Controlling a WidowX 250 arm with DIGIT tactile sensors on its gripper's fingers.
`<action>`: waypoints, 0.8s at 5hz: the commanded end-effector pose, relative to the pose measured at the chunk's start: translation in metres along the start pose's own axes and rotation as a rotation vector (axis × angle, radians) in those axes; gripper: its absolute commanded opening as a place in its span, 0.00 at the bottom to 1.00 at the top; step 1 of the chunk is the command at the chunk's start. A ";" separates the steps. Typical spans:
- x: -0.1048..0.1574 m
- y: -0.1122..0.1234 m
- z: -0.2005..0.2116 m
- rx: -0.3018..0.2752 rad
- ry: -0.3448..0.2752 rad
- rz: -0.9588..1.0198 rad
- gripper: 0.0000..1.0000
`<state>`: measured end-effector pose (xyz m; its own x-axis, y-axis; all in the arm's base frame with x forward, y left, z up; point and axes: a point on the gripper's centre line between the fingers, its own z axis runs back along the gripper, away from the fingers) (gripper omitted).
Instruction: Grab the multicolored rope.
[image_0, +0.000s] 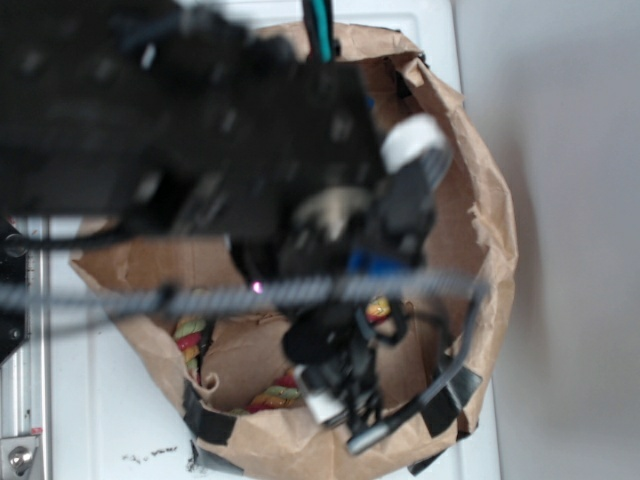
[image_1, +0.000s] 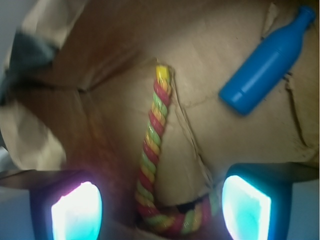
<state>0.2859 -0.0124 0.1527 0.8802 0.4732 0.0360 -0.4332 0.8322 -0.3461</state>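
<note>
This looks like a robot lab bench rather than a home. A white counter (image_0: 110, 400) with pen marks stands against a plain pale wall (image_0: 570, 200), and a metal rail (image_0: 20, 400) with a bolt runs along the counter's left edge. On the counter sits a torn brown paper bag (image_0: 480, 240) patched with black tape (image_0: 208, 425); a black robot arm (image_0: 200, 130) with loose cables hangs over it.

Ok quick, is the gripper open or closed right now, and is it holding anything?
Gripper: open, holding nothing; the multicolored rope lies between its fingers, ungrasped.
</note>
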 end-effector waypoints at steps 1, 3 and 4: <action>0.002 -0.009 -0.044 0.006 0.024 0.054 1.00; -0.009 -0.019 -0.053 0.084 -0.006 -0.041 1.00; -0.009 -0.019 -0.053 0.084 -0.006 -0.041 1.00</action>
<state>0.2912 -0.0528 0.0977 0.8970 0.4417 0.0188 -0.4241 0.8717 -0.2455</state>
